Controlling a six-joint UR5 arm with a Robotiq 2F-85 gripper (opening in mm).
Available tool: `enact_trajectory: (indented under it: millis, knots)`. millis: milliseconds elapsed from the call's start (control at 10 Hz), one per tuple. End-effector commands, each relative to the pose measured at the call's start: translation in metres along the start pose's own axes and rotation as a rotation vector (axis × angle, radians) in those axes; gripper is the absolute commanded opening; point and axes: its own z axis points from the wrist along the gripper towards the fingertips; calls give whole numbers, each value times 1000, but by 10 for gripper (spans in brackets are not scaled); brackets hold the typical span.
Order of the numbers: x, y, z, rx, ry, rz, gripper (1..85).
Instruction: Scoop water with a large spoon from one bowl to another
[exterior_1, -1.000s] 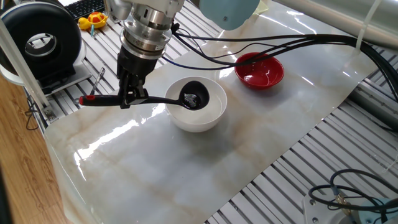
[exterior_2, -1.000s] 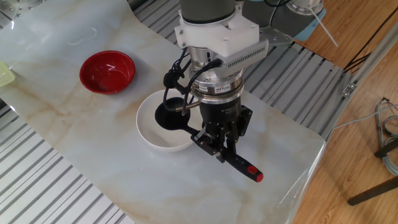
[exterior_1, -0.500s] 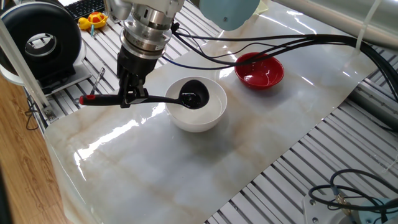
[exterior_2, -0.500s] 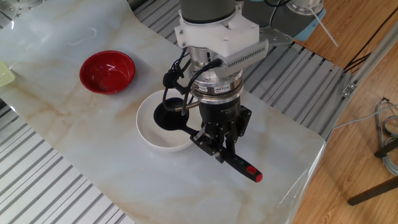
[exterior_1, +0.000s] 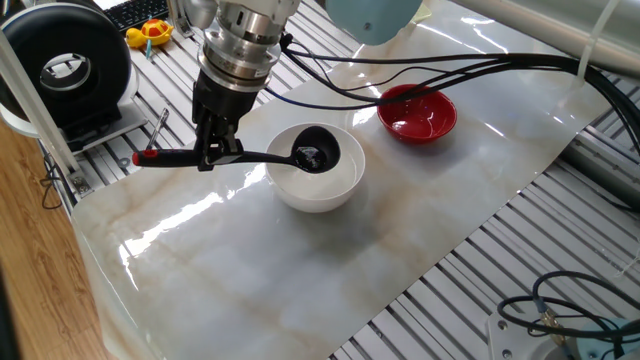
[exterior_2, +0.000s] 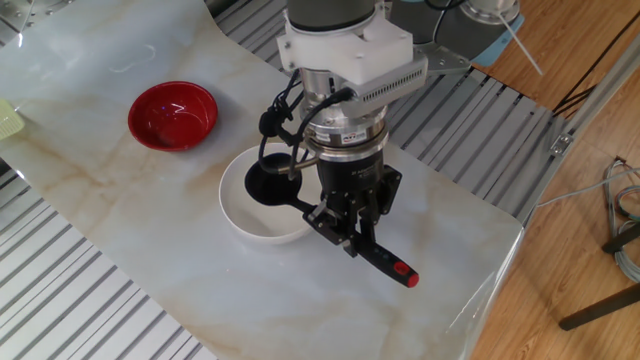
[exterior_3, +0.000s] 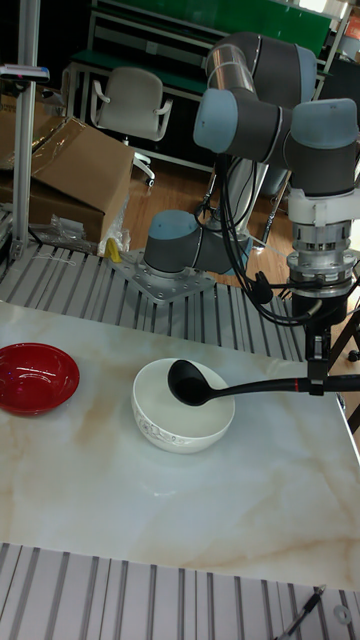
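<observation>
- The gripper points down at a tilt, its fingers closed on the thin handle of the large spoon, near the red-tipped end.
- The spoon lies roughly level — red tip away from the bowls, scoop over the white bowl, above its rim in the tall view.
- The red bowl sits beyond the white one, apart.
- No readable writing.

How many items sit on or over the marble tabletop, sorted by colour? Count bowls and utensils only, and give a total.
White: 1, the white bowl
Red: 1, the red bowl
Black: 1, the large spoon, red-tipped, held by the gripper with its scoop over the white bowl
Total: 3
</observation>
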Motion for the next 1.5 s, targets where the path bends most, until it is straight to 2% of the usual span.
enact_trajectory:
  millis: [0, 1400]
  knots:
    - [1, -2, -4, 7, -3, 21, 13]
    - [-3, -8, -4, 23, -24, 48, 13]
